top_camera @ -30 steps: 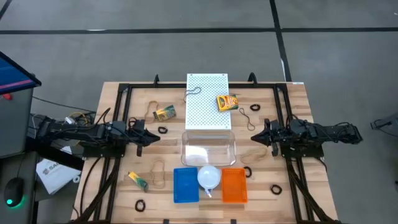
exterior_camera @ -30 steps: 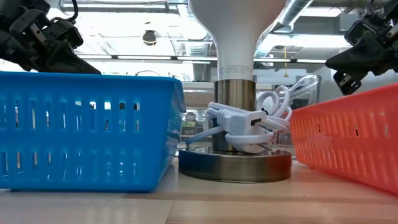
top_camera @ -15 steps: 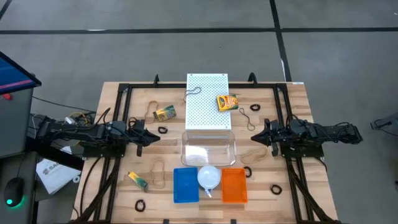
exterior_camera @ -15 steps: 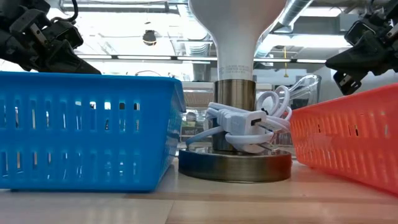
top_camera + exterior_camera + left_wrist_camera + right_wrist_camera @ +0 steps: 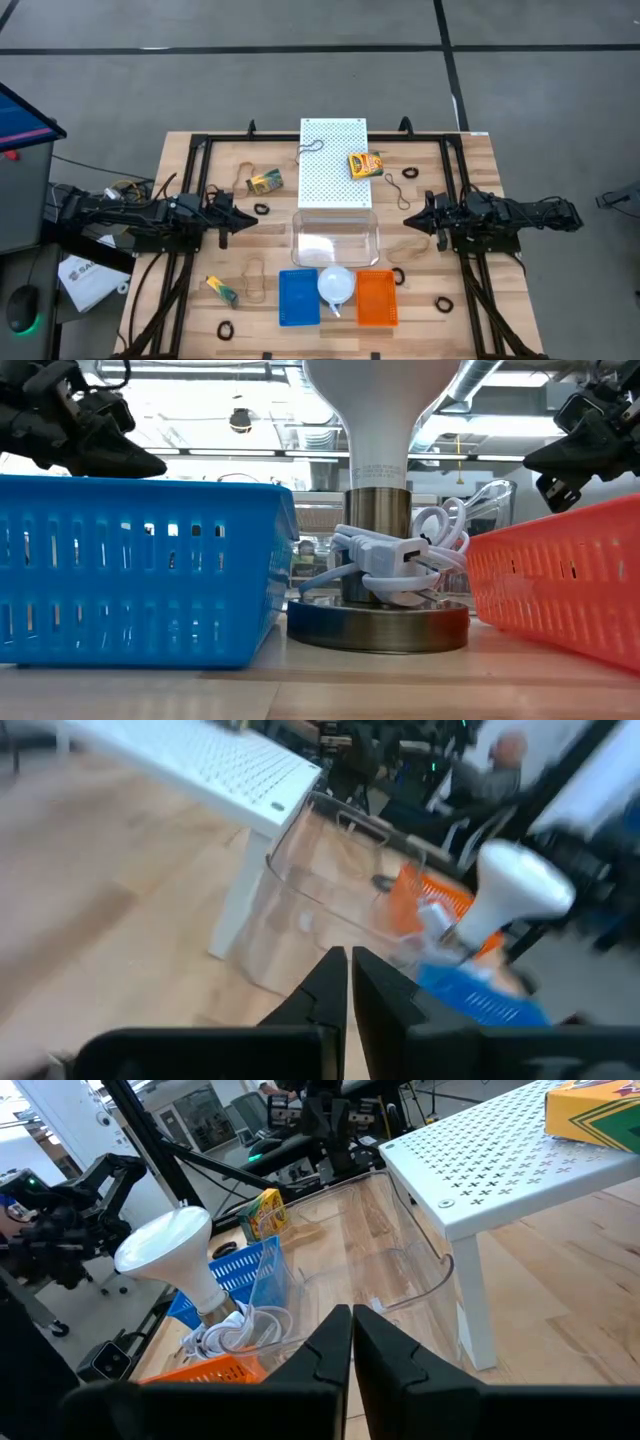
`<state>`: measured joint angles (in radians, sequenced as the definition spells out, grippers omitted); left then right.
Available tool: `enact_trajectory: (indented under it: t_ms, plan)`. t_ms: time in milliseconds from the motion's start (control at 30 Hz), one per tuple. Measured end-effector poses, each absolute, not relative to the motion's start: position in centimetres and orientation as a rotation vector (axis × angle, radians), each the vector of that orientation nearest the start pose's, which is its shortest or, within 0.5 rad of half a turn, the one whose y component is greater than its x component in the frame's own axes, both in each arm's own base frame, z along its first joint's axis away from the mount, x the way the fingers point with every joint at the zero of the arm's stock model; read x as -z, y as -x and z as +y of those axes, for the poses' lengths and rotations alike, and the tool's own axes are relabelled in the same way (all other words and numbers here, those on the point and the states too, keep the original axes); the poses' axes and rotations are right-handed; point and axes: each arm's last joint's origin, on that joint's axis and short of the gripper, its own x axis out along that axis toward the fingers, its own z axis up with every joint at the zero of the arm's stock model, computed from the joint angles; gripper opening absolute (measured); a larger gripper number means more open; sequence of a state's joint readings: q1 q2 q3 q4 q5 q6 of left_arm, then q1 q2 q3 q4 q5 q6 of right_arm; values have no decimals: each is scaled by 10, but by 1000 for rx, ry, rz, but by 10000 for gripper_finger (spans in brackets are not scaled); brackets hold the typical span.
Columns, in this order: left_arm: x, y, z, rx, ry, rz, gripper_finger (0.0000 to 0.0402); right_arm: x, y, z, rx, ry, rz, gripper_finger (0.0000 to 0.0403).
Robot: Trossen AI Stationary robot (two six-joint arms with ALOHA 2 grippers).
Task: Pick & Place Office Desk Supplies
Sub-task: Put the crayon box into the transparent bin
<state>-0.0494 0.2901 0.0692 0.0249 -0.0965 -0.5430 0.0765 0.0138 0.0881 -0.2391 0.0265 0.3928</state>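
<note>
Two yellow-and-green crayon boxes lie flat on the table, one (image 5: 264, 182) at the far left and one (image 5: 221, 290) at the near left. Another (image 5: 364, 164) lies on the white perforated stand (image 5: 334, 150). Tan rubber bands (image 5: 255, 283) (image 5: 405, 245) and small black rings (image 5: 262, 209) (image 5: 444, 303) are scattered flat on the wood. My left gripper (image 5: 245, 221) (image 5: 348, 955) hovers shut at the table's left, pointing toward the middle. My right gripper (image 5: 407, 222) (image 5: 352, 1312) hovers shut at the right, facing it. Neither holds anything.
A clear container (image 5: 336, 238) stands at the middle between the grippers. A blue basket (image 5: 298, 297), a white lamp (image 5: 336, 283) with a coiled cord, and an orange basket (image 5: 376, 298) line the near edge. A black frame (image 5: 200, 145) rims the table.
My left gripper has rolled about its own pointing line while staying in place; it remains shut. Nothing on the table has moved.
</note>
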Motion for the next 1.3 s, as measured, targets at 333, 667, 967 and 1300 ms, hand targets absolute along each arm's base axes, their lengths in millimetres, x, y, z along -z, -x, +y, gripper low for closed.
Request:
enact_trajectory:
  t_ms: [333, 667, 967, 1300]
  plan:
    - [-166, -114, -7, -4, 944, 218, 13, -169, -91, 6, -16, -383, 172, 12]
    - [-166, -114, -3, -160, 1257, 130, 18, -169, -91, 4, 3, -385, 168, 12]
    - [-168, -114, 0, -219, 1317, 54, 26, -170, -91, 4, 2, -277, 160, 12]
    - [-159, -114, 0, -292, 1273, 124, 34, -205, -90, 2, -13, -509, -219, 12]
